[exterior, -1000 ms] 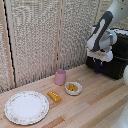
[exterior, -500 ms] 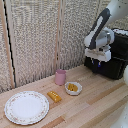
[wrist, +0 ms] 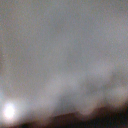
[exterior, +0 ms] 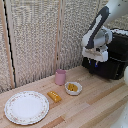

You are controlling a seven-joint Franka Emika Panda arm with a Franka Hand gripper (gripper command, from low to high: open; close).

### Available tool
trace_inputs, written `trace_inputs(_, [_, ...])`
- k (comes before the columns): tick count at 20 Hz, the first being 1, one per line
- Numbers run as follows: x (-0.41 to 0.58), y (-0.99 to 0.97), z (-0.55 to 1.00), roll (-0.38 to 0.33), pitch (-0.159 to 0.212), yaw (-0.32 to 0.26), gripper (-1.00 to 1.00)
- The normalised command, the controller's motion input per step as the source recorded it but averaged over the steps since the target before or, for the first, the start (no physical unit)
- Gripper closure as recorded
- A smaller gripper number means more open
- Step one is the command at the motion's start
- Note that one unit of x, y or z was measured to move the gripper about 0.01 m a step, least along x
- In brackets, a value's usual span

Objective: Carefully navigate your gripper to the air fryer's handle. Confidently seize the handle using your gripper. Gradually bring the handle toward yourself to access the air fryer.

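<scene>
- gripper [exterior: 94, 62], right of centre in the exterior view, against the front of the air fryer [exterior: 114, 56] at the right edge; fingers partly open; whether they are closed on the handle cannot be told.
- handle hidden behind the gripper.
- pink cup [exterior: 60, 77], centre; plate [exterior: 26, 106], lower left.
- wrist view: a grey blur.

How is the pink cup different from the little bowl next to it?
The pink cup is tall, narrow and pink; the little bowl is low, wide and pale. The bowl holds yellow food, while what is in the cup cannot be seen. The cup stands nearer the curtain, the bowl nearer the table's front. Both sit upright on the wooden table.
</scene>
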Motion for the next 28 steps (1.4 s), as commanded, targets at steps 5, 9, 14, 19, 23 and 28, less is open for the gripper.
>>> trace_inputs(5, [-0.002,0.86,-0.01,0.0,-0.003,-0.079,1.0])
trace_inputs(9, [-0.167,0.92,-0.1,0.0,-0.046,-0.035,1.0])
trace_inputs(14, [-0.125,0.92,-0.09,0.0,-0.039,-0.036,1.0])
trace_inputs(19, [-0.164,0.96,-0.03,0.0,-0.056,-0.007,1.0])
trace_inputs(23, [-0.082,0.97,-0.02,-0.01,-0.042,-0.007,1.0])
trace_inputs(28, [-0.015,0.95,-0.05,-0.021,-0.016,-0.023,1.0])
